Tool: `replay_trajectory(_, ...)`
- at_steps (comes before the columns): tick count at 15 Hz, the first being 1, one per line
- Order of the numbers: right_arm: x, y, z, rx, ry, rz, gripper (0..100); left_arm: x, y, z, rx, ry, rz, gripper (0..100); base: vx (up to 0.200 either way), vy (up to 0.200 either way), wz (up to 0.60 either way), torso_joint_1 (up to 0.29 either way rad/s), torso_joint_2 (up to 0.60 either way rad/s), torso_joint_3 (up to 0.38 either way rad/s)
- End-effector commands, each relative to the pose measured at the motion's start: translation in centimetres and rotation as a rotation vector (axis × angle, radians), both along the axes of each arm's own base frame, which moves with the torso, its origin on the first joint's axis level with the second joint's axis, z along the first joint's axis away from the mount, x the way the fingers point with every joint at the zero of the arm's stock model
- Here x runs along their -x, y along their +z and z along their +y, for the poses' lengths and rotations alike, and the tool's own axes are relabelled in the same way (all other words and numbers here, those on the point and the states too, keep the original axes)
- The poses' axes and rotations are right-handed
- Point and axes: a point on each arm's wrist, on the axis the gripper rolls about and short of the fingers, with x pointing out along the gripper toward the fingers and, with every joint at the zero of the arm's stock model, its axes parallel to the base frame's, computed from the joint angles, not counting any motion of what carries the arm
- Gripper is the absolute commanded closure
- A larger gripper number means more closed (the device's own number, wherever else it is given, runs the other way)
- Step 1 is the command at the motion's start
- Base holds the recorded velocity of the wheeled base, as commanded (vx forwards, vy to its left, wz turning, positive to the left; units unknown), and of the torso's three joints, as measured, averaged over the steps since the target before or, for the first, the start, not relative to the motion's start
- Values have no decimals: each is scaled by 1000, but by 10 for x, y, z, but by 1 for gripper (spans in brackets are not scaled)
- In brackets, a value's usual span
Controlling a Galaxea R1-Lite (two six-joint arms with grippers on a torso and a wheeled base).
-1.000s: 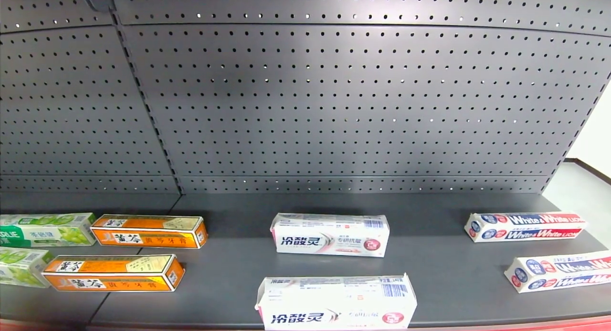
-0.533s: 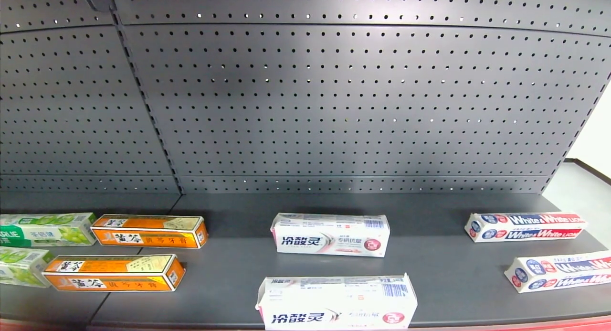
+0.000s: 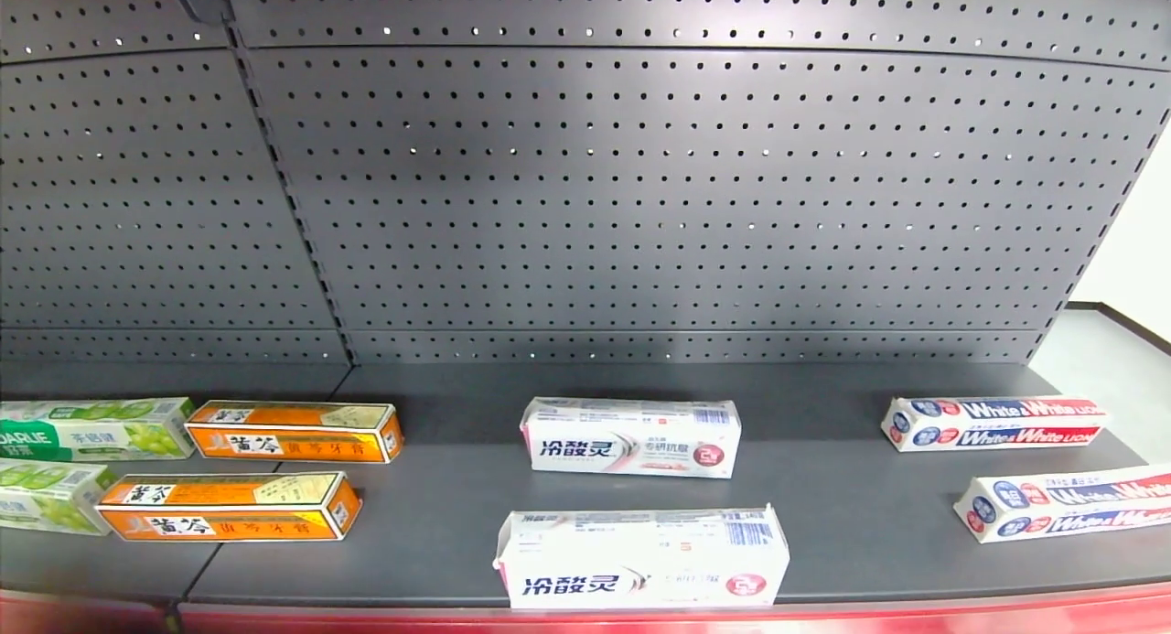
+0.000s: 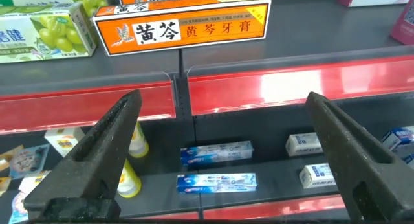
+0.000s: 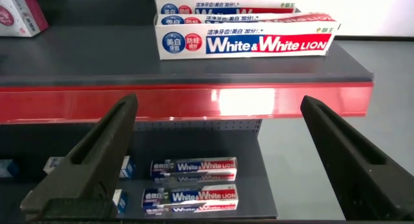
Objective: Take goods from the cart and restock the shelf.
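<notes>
The dark shelf [image 3: 439,497] holds toothpaste boxes lying flat: green ones [image 3: 91,428] at the left, two orange ones [image 3: 229,519], two white ones [image 3: 631,437] in the middle, and white-and-blue ones [image 3: 993,423] at the right. My left gripper [image 4: 224,98] is open and empty, in front of the red shelf edge [image 4: 291,88] just below an orange box [image 4: 181,26]. My right gripper [image 5: 218,100] is also open and empty, facing the red edge [image 5: 194,101] below a white-and-blue box [image 5: 246,39].
A perforated grey back panel [image 3: 640,204] rises behind the shelf. There is bare shelf between the box groups. The lower shelf holds more toothpaste boxes [image 4: 217,153] [image 5: 194,167] and yellow bottles [image 4: 132,140]. Pale floor [image 3: 1116,359] lies to the right of the shelf.
The head view has shifted a little, so more of the red front edge shows. The boxes keep their places on the shelf.
</notes>
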Motion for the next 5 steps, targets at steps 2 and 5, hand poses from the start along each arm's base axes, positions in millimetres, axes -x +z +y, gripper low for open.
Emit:
replay_trajectory(2,0,0,0,-1,0,1,0,0,0,0,-1,0,2,0,0,0,0,0,0,0)
replay_trajectory(5,0,0,0,-1,0,3,0,0,0,0,1,1,2,0,0,0,0,0,0,0)
